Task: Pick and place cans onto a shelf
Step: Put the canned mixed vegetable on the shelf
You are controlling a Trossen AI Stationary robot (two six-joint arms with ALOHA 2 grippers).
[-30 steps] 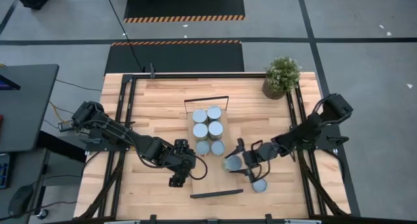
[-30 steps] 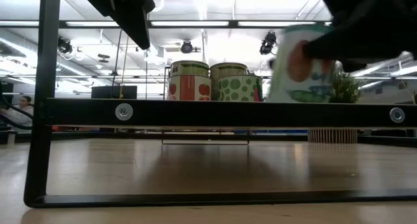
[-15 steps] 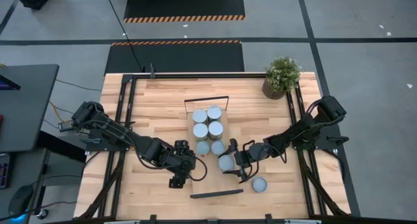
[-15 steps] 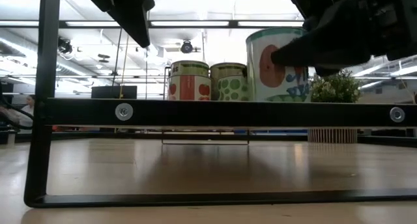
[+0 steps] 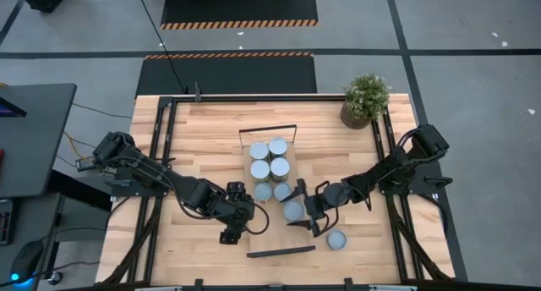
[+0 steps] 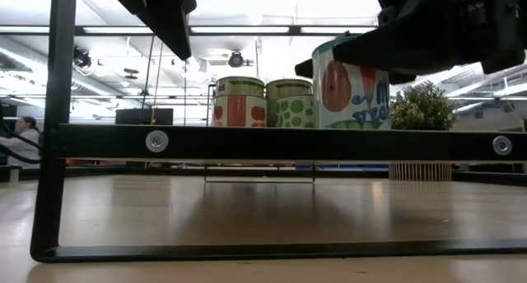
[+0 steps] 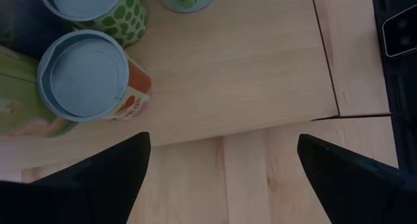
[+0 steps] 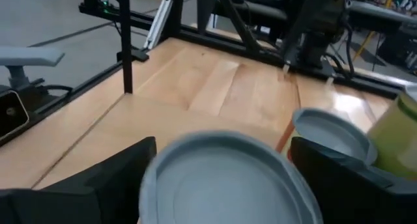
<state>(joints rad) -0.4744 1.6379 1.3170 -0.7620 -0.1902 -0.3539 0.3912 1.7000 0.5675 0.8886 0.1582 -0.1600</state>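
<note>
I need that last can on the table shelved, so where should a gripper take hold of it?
Grip the lone can across its round side wall, coming straight down from above: it stands upright on the table, apart from the shelf and the right gripper, sides free.

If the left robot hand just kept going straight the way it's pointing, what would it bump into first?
Probably the bare board of the shelf: the left hand looks down at open wood, with the nearest can off to one side. Depth is hard to judge.

On the plank table stand a potted plant, 1 loose can and the shelf bearing 7 cans.
</note>
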